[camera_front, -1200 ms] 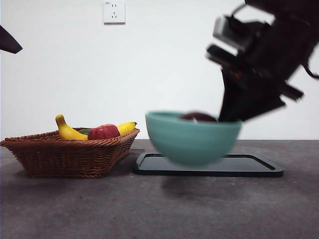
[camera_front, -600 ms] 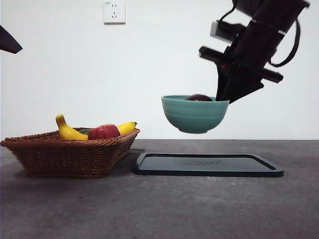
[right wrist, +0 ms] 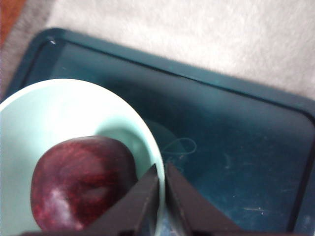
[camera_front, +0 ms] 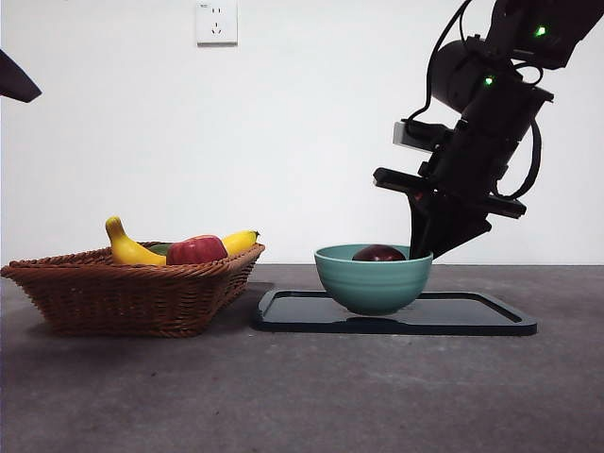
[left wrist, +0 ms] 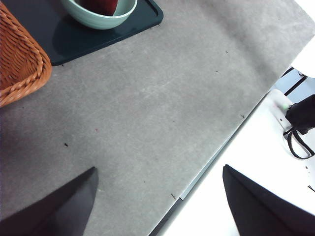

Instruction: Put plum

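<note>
A matte grey counter (camera_front: 302, 377) with a faintly mottled surface stretches across the scene. On one side sits a shallow woven wicker basket (camera_front: 132, 297), brown and ribbed, holding a yellow banana (camera_front: 127, 247) and a bright red apple (camera_front: 196, 250). Just beside it lies a flat black tray (camera_front: 472, 316) with rounded corners and a low raised lip. A smooth, round, pale green bowl (camera_front: 374, 281) stands on the tray. The right tool (right wrist: 161, 189) reaches down from a bulky dark arm, and its two black jaws are pinched on the bowl's thin rim, one inside and one outside. The plum (right wrist: 81, 182), glossy, round and dark maroon, rests inside the bowl, just beside the inner jaw. The left tool (left wrist: 157, 206) hangs above bare counter well apart from the tray, its jaws spread wide.
</note>
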Controlling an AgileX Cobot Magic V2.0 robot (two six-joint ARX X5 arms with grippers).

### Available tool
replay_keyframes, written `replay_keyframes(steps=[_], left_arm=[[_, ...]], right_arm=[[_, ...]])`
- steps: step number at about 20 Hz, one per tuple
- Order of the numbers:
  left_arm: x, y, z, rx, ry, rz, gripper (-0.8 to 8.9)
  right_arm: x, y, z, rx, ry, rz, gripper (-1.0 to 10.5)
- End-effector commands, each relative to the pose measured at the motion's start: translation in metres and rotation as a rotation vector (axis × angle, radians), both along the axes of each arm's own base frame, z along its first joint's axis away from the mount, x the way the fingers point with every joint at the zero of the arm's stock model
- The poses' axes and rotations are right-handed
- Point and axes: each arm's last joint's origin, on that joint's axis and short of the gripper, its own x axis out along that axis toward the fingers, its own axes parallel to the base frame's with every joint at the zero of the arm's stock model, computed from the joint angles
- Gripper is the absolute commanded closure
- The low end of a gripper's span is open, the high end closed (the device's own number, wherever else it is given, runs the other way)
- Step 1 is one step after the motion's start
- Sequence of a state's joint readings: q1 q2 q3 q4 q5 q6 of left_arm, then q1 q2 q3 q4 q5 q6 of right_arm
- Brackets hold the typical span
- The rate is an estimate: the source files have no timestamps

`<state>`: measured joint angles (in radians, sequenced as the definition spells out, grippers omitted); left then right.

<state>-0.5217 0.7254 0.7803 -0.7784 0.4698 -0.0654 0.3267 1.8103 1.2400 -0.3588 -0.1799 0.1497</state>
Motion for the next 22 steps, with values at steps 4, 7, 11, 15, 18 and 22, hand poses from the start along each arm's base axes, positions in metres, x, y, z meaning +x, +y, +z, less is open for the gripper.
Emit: replay_keyframes(steps=[4,7,11,15,18,22], left_arm=[[0.001,-0.001,0.003,-0.006,-0.009,-0.006,4.1],[0.001,-0.001,0.003,-0.006,-0.008,-0.006,4.1],[0.001,-0.001,0.003,-0.006,-0.009,-0.006,4.1],[0.001,-0.001,0.003,-0.006,-0.009,-0.006,4.1],[0.001,-0.001,0.003,-0.006,-0.009,-0.006,4.1],[0.001,-0.001,0.003,-0.006,-0.01,-0.006,4.1]], right_arm=[[0.008,0.004,-0.007,-0.002,-0.004,0.011,9.4],[0.008,0.004,-0.006,-0.001,-0.007,0.011,9.3],[0.008,0.004,-0.004,0.002,-0.01,0.007,7.4],[0.001,0.001,0.019,-0.004,-0.074,-0.014,7.0],[-0.013,-0.007,0.056,0.016,-0.157,-0.027,7.0],[-0.051,-0.019,0.105,0.041,-0.212,0.01,7.0]])
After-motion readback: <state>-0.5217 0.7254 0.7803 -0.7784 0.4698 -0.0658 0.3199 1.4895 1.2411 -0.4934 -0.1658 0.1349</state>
